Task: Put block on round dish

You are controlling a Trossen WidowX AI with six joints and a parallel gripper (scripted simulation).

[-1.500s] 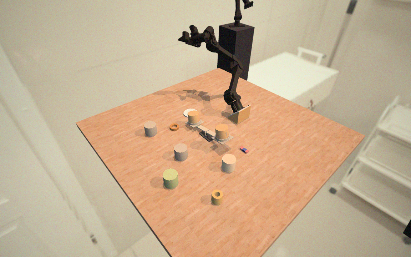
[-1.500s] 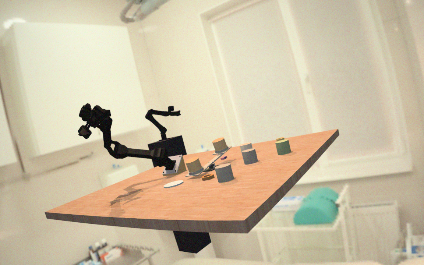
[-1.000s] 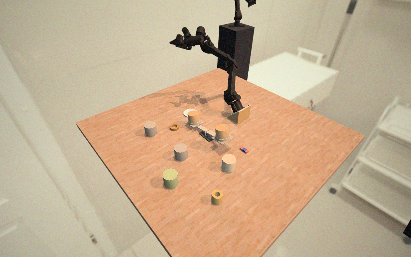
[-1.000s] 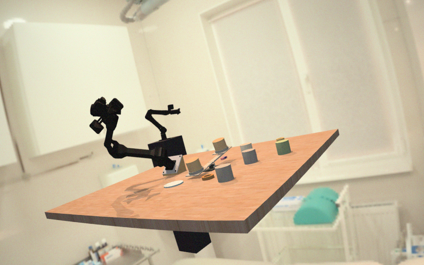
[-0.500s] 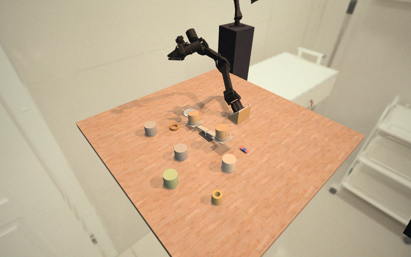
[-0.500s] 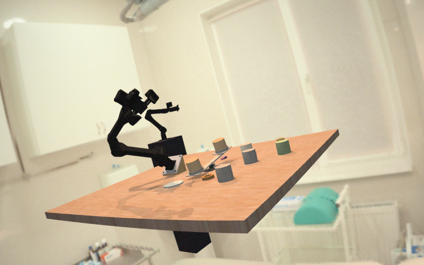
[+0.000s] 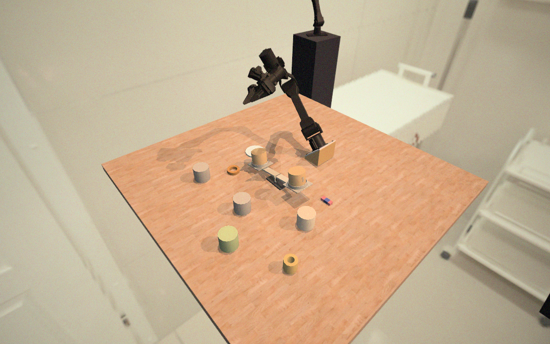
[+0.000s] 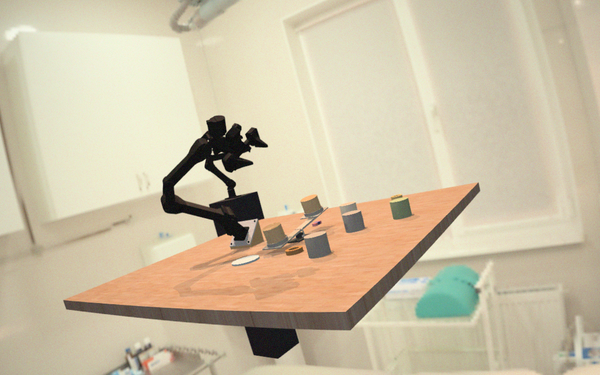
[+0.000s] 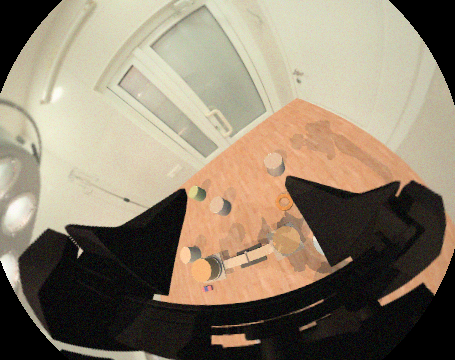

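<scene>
The balance (image 7: 280, 176) (image 8: 300, 228) (image 9: 235, 261) is tilted. The tan cup nearer the dish (image 7: 259, 157) (image 8: 274, 234) (image 9: 286, 240) stands on its lower end. The other tan cup (image 7: 297, 176) (image 8: 310, 204) (image 9: 202, 270) stands on the raised end, whose shadow falls apart from it on the table. No block shows; what is under the cups is hidden. The white round dish (image 7: 250, 151) (image 8: 245, 260) lies flat beside the lower end, with no cup above it. My gripper (image 7: 247, 94) (image 8: 259, 154) (image 9: 237, 187) is open and empty, high above the table and touching nothing.
Grey cylinders (image 7: 201, 172) (image 7: 242, 204), a pale cylinder (image 7: 306, 219), a green cylinder (image 7: 228, 239) and a yellow hollow cylinder (image 7: 290, 267) stand around. An orange ring (image 7: 233, 173) lies near the lower end, a small red-and-blue piece (image 7: 326, 200) near the raised end.
</scene>
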